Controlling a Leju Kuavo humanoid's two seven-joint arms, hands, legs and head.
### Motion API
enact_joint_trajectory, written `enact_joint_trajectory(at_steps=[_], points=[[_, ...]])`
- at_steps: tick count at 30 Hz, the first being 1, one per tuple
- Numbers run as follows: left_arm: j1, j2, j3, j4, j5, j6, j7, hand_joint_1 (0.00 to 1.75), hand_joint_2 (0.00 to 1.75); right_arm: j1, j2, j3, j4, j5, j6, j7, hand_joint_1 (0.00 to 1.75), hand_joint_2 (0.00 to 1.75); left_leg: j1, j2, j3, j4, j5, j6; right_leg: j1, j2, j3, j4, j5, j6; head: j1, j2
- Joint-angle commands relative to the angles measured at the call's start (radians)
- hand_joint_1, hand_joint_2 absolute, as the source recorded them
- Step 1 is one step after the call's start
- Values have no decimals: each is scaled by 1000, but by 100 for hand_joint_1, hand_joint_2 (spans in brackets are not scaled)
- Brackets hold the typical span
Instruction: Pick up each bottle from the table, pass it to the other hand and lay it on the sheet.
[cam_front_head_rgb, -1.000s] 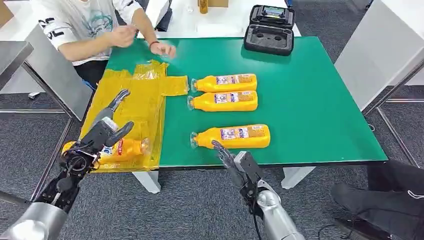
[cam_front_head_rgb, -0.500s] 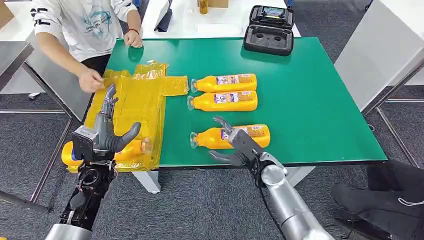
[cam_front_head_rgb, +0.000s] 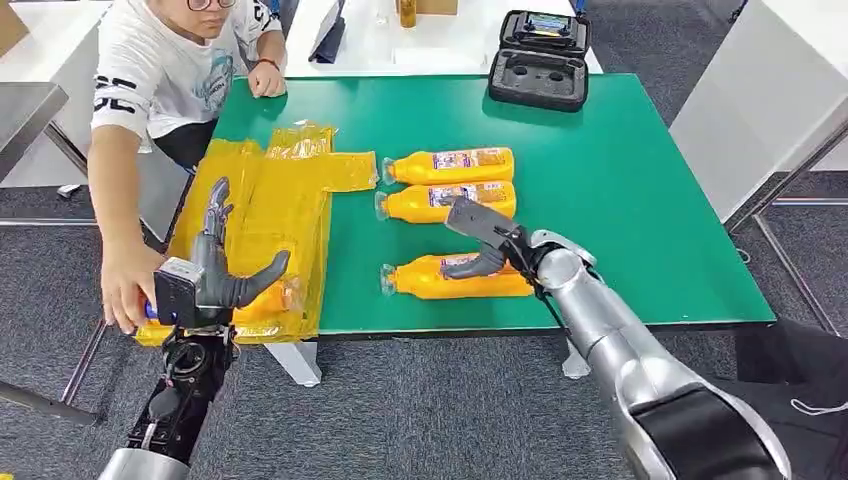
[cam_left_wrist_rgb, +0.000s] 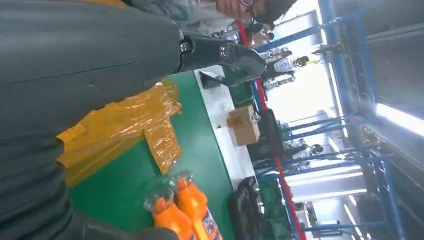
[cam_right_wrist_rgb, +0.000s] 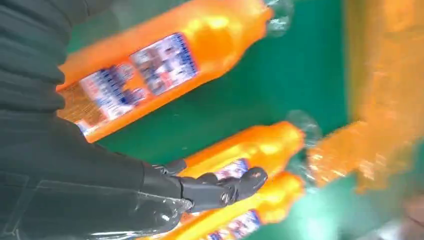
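Three orange bottles lie on the green table (cam_front_head_rgb: 640, 180): two side by side at the back (cam_front_head_rgb: 450, 165) (cam_front_head_rgb: 450, 202) and one near the front edge (cam_front_head_rgb: 450, 282). My right hand (cam_front_head_rgb: 482, 238) hovers just over this near bottle with its fingers spread and holds nothing; in the right wrist view the near bottle (cam_right_wrist_rgb: 150, 75) lies beside its dark fingers (cam_right_wrist_rgb: 220, 190). A fourth bottle (cam_front_head_rgb: 265, 298) lies on the yellow sheet (cam_front_head_rgb: 285, 200) at the front left. My left hand (cam_front_head_rgb: 215, 272) stands open above it, fingers pointing up. The sheet (cam_left_wrist_rgb: 125, 125) appears in the left wrist view.
A person stands at the table's left; one hand (cam_front_head_rgb: 125, 290) reaches the end of the bottle on the sheet, the other (cam_front_head_rgb: 266, 78) rests on the far corner. An open black case (cam_front_head_rgb: 540, 62) sits at the back. A white table (cam_front_head_rgb: 770, 90) stands to the right.
My right hand has risen a little and moved in from near the table's front edge to over the near bottle. The person's hand has come down to the bottle on the sheet. My left hand has risen a little.
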Motion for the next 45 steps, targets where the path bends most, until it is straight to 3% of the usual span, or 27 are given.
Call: enact_joint_trajectory(at_steps=[1, 8, 22, 28, 34, 45], points=[[-102, 0, -14, 154, -8, 4, 6, 0, 175, -283, -155, 135, 223, -17, 220, 37, 0, 175, 0, -3, -3, 3, 0, -1, 0, -4, -1, 2, -1, -1, 0, 0], [-113, 4, -20, 198, -6, 17, -3, 0, 175, -320, -214, 215, 193, -59, 334, 73, 0, 175, -1, -2, -1, 1, 1, 0, 0, -2, 0, 1, 0, 0, 0, 0], [-119, 3, -27, 213, -3, 25, -6, 0, 175, -310, -200, 252, 200, -68, 329, 72, 0, 175, 1, 0, -1, 2, 0, 0, 1, 0, 0, 1, 0, 0, 0, 0], [-133, 1, -45, 250, 5, 30, -12, 0, 175, -305, -178, 328, 240, -86, 333, 66, 0, 175, 1, 1, 0, 1, 0, -1, 1, 0, 1, 1, 0, -1, 0, 0], [-162, -15, -73, 293, 4, 25, -17, 0, 175, -204, -173, 392, 251, -82, 242, 21, 0, 175, 1, -1, 2, -1, 1, 0, 1, -2, 3, -2, 1, 0, 0, 0], [-173, -14, -82, 317, 3, 36, -15, 0, 175, -178, -92, 443, 286, -41, 120, -6, 0, 175, 1, 3, 2, 0, 0, -1, 1, 2, 2, -1, 1, -1, 0, 0]])
